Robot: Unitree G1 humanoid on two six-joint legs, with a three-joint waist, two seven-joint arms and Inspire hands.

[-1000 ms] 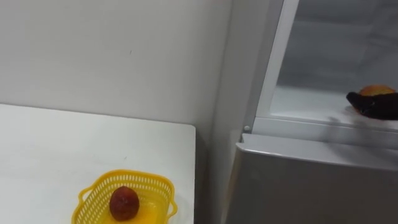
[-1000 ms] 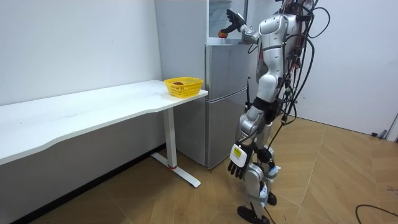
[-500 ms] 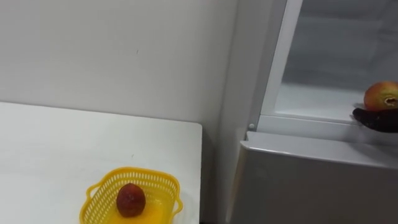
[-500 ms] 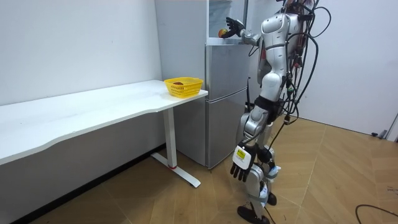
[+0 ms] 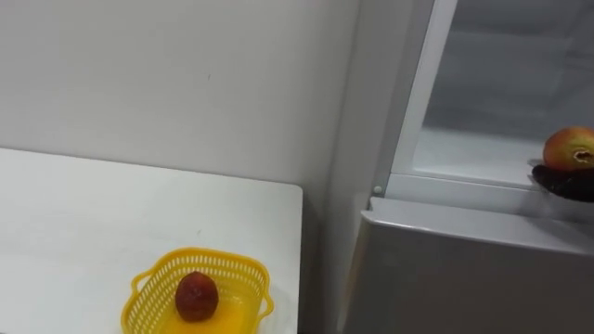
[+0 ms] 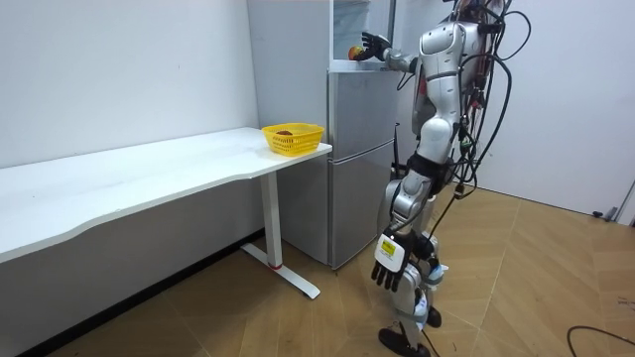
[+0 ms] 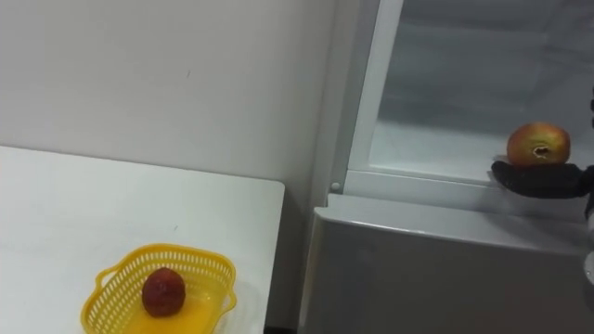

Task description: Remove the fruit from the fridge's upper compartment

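A red-orange fruit (image 7: 538, 145) sits at the front edge of the open upper fridge compartment (image 5: 464, 153). My right hand (image 7: 538, 179) comes in from the right and is open at the fruit, one dark finger stretched across the front of its base. The room view has me standing upright in front of the fridge, right arm raised to the fruit (image 6: 354, 52). My left hand (image 6: 387, 275) hangs by my thigh with relaxed fingers. To the lower left, a yellow basket (image 5: 153, 278) on the white table (image 5: 93, 213) holds a dark red fruit (image 5: 197, 296).
The closed lower fridge door (image 5: 445, 269) sits just under the compartment's sill. The fridge's white side frame (image 5: 408, 102) stands between the table and the shelf. The table's right end stops just short of the fridge. A plain wall runs behind the table.
My right hand has turned from reaching across the fruit's front to lying at its base, so more of the fruit shows above the fingers. The eye view has shifted slightly.
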